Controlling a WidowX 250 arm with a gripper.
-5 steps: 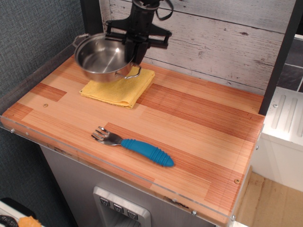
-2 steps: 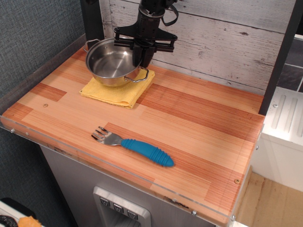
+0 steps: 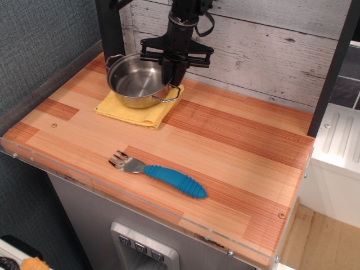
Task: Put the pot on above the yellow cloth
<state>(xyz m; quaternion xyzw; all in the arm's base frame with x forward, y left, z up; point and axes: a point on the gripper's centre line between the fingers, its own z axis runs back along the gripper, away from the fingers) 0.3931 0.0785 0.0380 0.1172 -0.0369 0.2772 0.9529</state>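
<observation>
the gripper point(image 3: 171, 70) is reaching down from the back wall and clamping the right rim of the pot point(image 3: 139, 82), its black fingers closed on the metal edge. the pot is sitting upright over the cloth point(image 3: 138, 109), covering most of it; whether its base is touching the fabric cannot be told. one wire handle is sticking out to the right. a fork point(image 3: 160, 173) with a blue grip is lying well apart near the front edge of the wooden table point(image 3: 236, 152).
</observation>
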